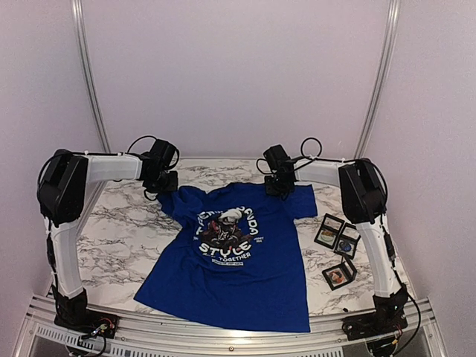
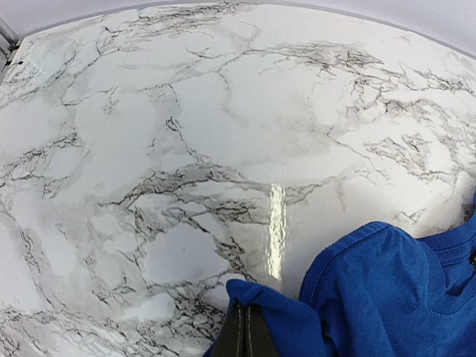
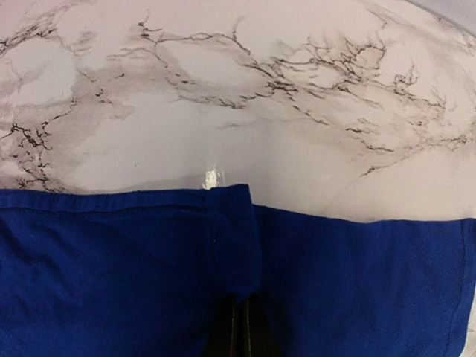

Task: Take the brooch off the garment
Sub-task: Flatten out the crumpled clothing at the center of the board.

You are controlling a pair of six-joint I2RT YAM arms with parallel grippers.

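Observation:
The royal-blue T-shirt (image 1: 238, 279) lies face up on the marble table (image 1: 119, 238), its panda graphic and white lettering (image 1: 227, 230) showing. My left gripper (image 1: 162, 184) is shut on a fold of the shirt's left sleeve, seen in the left wrist view (image 2: 247, 327) with blue cloth (image 2: 387, 297) bunched over the fingertips. My right gripper (image 1: 280, 186) is shut on the shirt's top edge near the right shoulder; in the right wrist view (image 3: 244, 327) a fold of the cloth (image 3: 111, 275) sits between the closed fingers. I cannot make out a brooch in any view.
Three small black-framed cases (image 1: 329, 230) (image 1: 346, 243) (image 1: 338, 275) lie on the table right of the shirt. An aluminium rail (image 1: 223, 338) runs along the near edge. Two curved metal poles (image 1: 89, 74) (image 1: 379, 74) rise at the back corners.

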